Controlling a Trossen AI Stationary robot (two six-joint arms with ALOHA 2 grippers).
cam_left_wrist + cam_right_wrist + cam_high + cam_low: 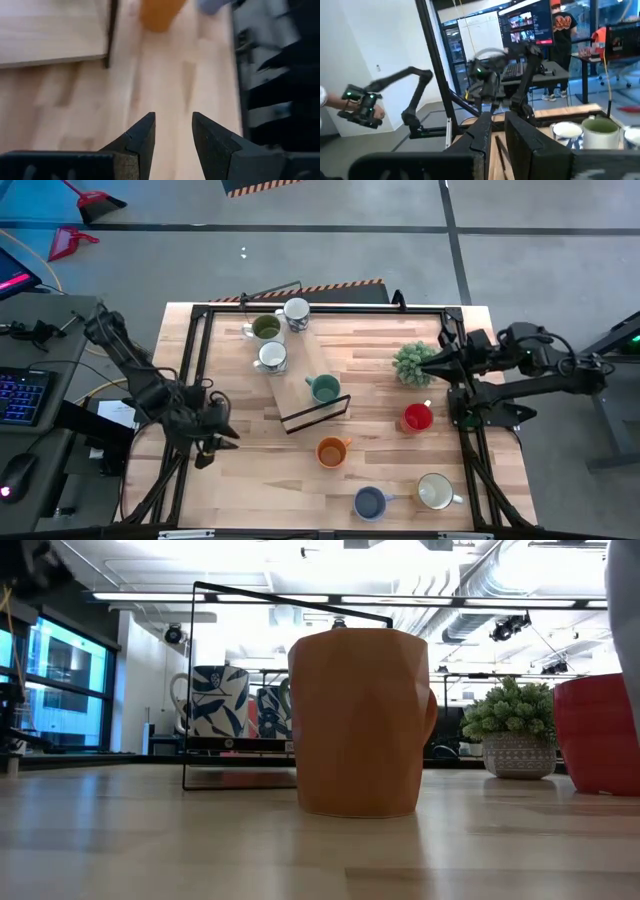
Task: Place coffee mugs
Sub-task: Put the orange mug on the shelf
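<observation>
On the tilted wooden board (pixel 300 370) stand an olive mug (pixel 266 328), a white patterned mug (pixel 296 312), a white mug (pixel 272 357) and a teal mug (pixel 323 388). On the bare table stand a red mug (pixel 417 418), an orange mug (pixel 332 451), a blue mug (pixel 370 502) and a cream mug (pixel 435 491). My left gripper (pixel 172 125) is open over the table's left side, left of the orange mug (pixel 159 14), with nothing between its fingers. My right gripper (pixel 498 120) points level at the table's right side, beside the plant, its fingers a narrow gap apart and holding nothing.
A spiky green potted plant (pixel 413 363) stands just left of my right gripper. A black wire frame (pixel 318 413) stands at the board's near end. Black rails run along the table's edges. A person (pixel 562 25) stands in the room beyond the table.
</observation>
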